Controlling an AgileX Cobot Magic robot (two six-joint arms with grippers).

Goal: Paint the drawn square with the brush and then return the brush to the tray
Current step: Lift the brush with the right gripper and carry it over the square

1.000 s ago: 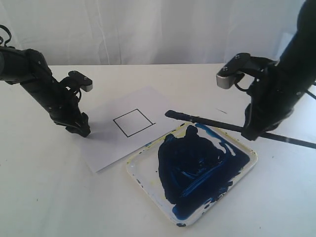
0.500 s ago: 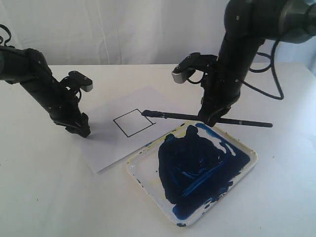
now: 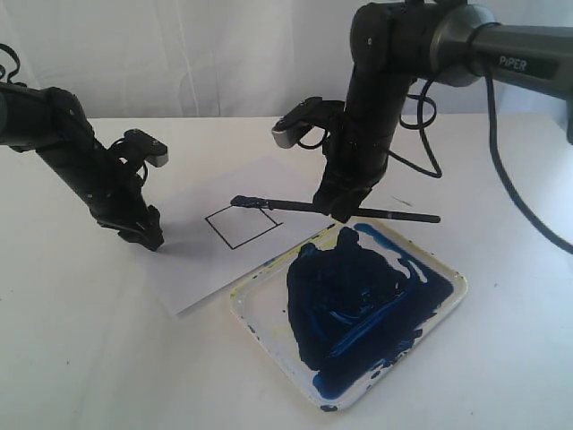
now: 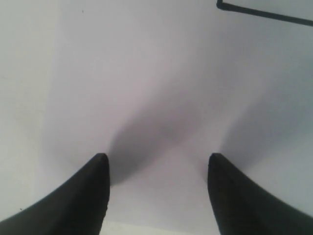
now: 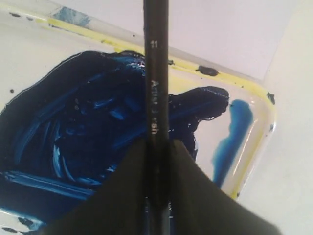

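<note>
White table [image 3: 81, 358], right hand [image 3: 338, 213] hiding brush [image 3: 282, 206] middle

— Anything readable on you?
— "PiPER", in pale letters on my right arm [image 3: 524, 64].
— And on the brush [image 5: 155, 73]?
— A pale "11" on its black handle. Further along, toward my grip, is a worn word that starts "Arti", then a few letters I can't make out, ending in "sh".
</note>
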